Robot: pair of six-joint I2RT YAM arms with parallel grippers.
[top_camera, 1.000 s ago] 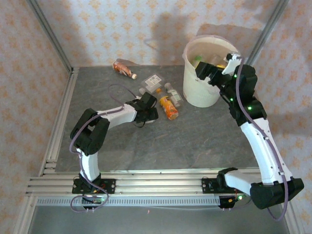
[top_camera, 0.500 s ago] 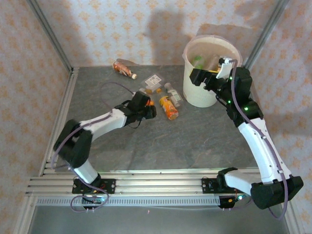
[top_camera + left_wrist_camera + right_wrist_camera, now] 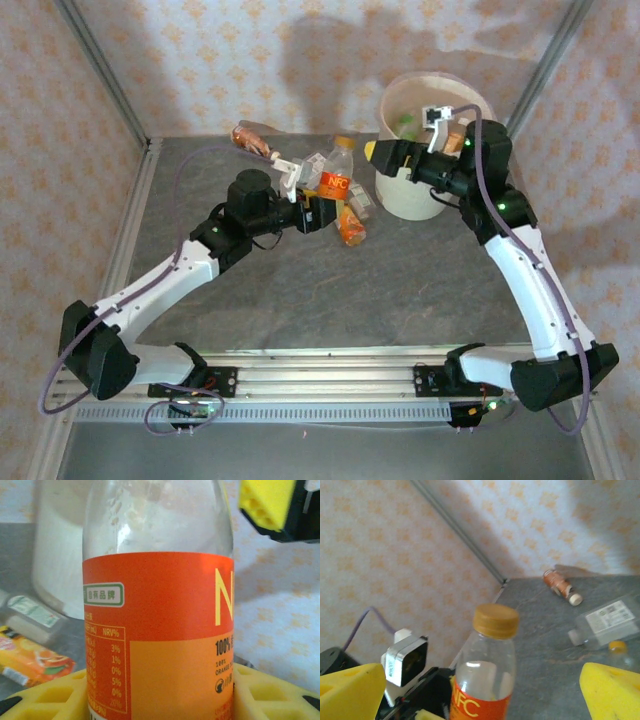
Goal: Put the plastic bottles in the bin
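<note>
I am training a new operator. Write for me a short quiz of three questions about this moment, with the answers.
1. True or false: the right gripper is shut.
2. What does the left gripper hold?
A. a brown bottle lying flat
B. an upright orange-labelled bottle
C. nothing
3. In the top view, on which side of the bin is the held bottle?

Key
1. False: its jaws stand open.
2. B
3. On its left.
</note>
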